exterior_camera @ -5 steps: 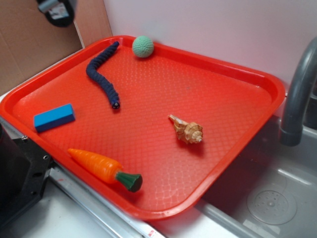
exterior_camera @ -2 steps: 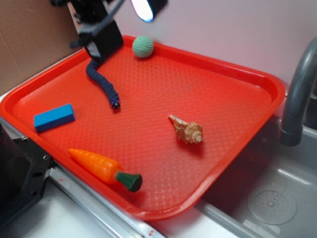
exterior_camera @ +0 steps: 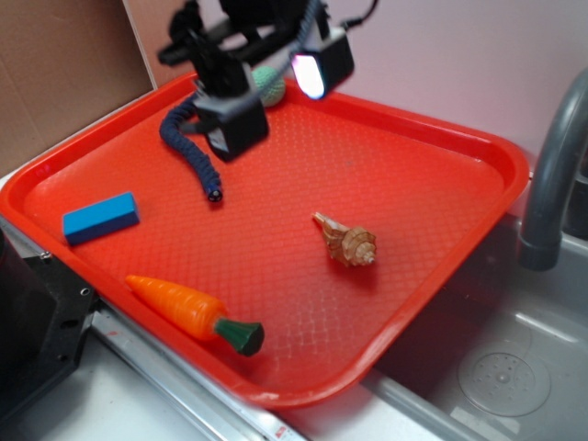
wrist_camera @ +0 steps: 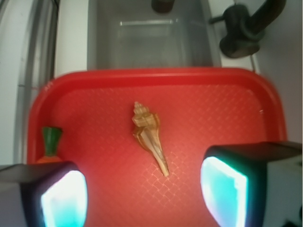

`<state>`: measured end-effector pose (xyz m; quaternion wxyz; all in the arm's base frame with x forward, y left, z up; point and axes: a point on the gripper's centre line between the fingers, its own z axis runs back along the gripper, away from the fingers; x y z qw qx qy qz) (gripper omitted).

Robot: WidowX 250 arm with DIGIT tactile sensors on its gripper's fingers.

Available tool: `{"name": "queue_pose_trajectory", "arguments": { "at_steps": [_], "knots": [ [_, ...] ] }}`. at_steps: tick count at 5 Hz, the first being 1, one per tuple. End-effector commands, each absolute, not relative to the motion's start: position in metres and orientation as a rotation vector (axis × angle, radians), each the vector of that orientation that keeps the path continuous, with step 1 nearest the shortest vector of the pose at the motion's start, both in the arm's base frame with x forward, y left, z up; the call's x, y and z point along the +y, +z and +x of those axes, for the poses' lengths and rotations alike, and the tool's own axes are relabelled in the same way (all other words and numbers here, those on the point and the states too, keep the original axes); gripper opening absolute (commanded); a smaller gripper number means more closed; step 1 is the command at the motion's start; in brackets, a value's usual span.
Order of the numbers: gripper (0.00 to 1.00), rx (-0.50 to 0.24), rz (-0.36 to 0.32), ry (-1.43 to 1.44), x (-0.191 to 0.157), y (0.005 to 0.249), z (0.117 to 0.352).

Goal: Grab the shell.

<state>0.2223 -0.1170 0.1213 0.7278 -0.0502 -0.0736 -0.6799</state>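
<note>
The tan-and-cream spiral shell [exterior_camera: 347, 243] lies on its side near the middle of the red tray [exterior_camera: 478, 156], its pointed end toward the back left. In the wrist view the shell [wrist_camera: 147, 135] lies ahead of the fingers, its point toward them. My gripper [exterior_camera: 276, 96] hangs above the tray's back left part, open and empty, well apart from the shell. Its two fingers [wrist_camera: 225, 189] stand wide at the bottom of the wrist view, with bare tray between them.
A dark blue knitted worm [exterior_camera: 188, 152] lies under the gripper. A green ball [exterior_camera: 269, 84] sits at the back edge, partly hidden. A blue block [exterior_camera: 100, 218] lies at the left and an orange toy carrot [exterior_camera: 195, 314] at the front. A sink [exterior_camera: 496, 367] and grey faucet [exterior_camera: 551, 175] stand at the right.
The gripper has come in from the top left corner and moved right and down over the tray's back left part. The shell and other objects have not moved.
</note>
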Motion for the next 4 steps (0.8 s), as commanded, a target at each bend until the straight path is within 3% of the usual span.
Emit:
{"name": "queue_pose_trajectory", "arguments": {
  "at_steps": [1,4],
  "knots": [
    [1.0,-0.147,-0.093,-1.572,-0.138,0.093,0.223],
    [1.0,-0.058,-0.007,-1.625,-0.15,0.039,0.227]
  ]
}}
